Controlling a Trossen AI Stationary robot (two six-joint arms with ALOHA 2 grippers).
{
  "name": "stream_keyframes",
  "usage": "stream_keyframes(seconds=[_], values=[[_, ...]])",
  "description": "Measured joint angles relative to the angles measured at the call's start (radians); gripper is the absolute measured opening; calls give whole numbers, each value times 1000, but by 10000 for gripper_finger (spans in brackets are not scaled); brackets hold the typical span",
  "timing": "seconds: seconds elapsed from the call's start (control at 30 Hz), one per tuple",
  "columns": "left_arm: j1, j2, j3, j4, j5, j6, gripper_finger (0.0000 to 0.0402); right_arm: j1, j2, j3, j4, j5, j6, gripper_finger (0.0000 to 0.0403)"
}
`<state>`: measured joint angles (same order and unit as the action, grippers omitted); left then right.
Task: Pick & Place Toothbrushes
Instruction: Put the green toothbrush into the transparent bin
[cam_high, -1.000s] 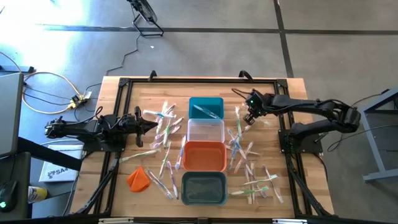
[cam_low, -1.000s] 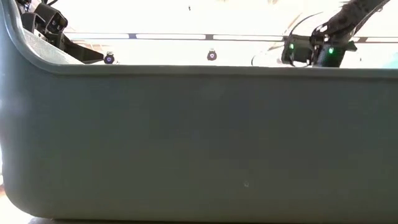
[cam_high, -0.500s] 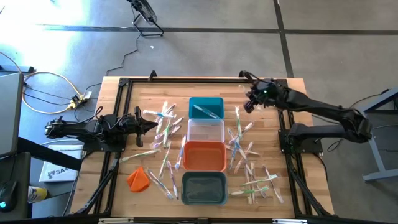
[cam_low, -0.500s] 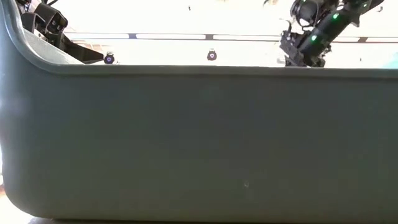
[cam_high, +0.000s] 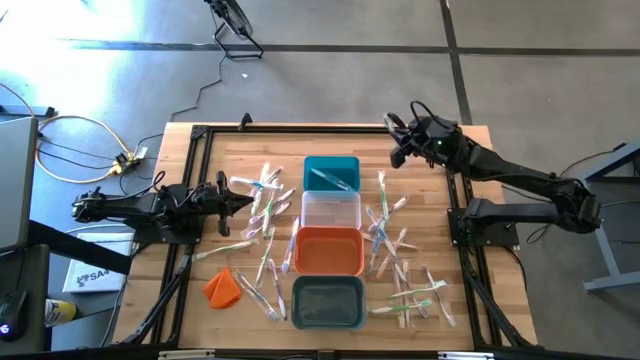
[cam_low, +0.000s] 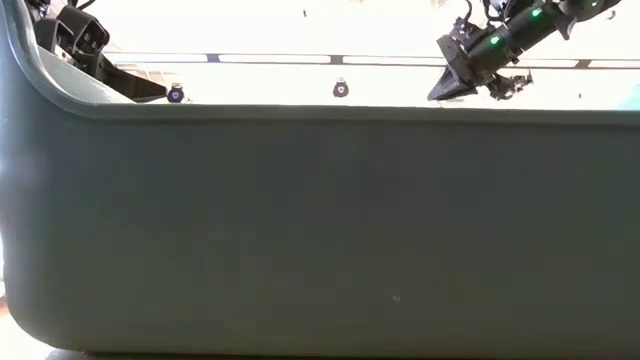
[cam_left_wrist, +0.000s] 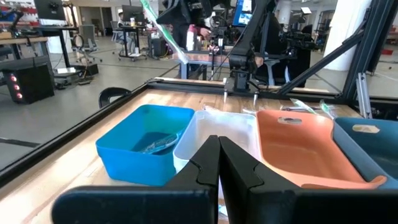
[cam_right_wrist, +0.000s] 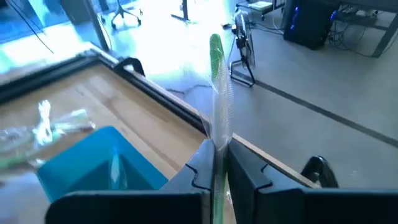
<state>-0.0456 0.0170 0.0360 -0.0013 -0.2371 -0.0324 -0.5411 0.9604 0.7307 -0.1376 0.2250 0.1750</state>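
Four bins stand in a row down the table's middle: teal with one toothbrush lying in it, clear, orange and grey. Loose toothbrushes lie flat on the wood left and right of the row. My right gripper hangs high over the far right of the table, right of the teal bin, shut on a green toothbrush in a clear wrapper. My left gripper waits shut and level at the table's left, pointing at the bins. My right gripper pinches the wrapped green toothbrush between its two fingers, on the clear-wrapped shaft. The green end sticks out well past the fingertips. The fingers slant down toward the table's left. The toothbrush is lifted clear of the table.
An orange cloth-like lump lies near the front left. A black frame runs around the tabletop. The grey bin's wall fills the low view. Bare wood lies along the far edge left of the teal bin.
My right gripper has risen from the toothbrushes right of the teal bin, staying shut on the green toothbrush and lifting it clear. It has tipped from pointing steeply down to nearly level.
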Motion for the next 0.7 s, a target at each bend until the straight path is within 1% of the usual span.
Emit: stream_keyframes(seconds=[0.07,0.17,0.23,0.3,0.47,0.7], values=[[0,0,0,0,0,0,1,0,0,0,34,-41,2,15],[0,0,0,0,0,0,1,3,0,0,84,-145,-24,15],[0,0,0,0,0,0,1,20,6,0,118,-209,-46,15],[0,0,0,0,0,0,1,48,17,0,148,-241,-65,15],[0,0,0,0,0,0,1,148,52,1,207,-252,-71,15],[0,0,0,1,0,0,1,319,147,1,320,-244,-64,15]])
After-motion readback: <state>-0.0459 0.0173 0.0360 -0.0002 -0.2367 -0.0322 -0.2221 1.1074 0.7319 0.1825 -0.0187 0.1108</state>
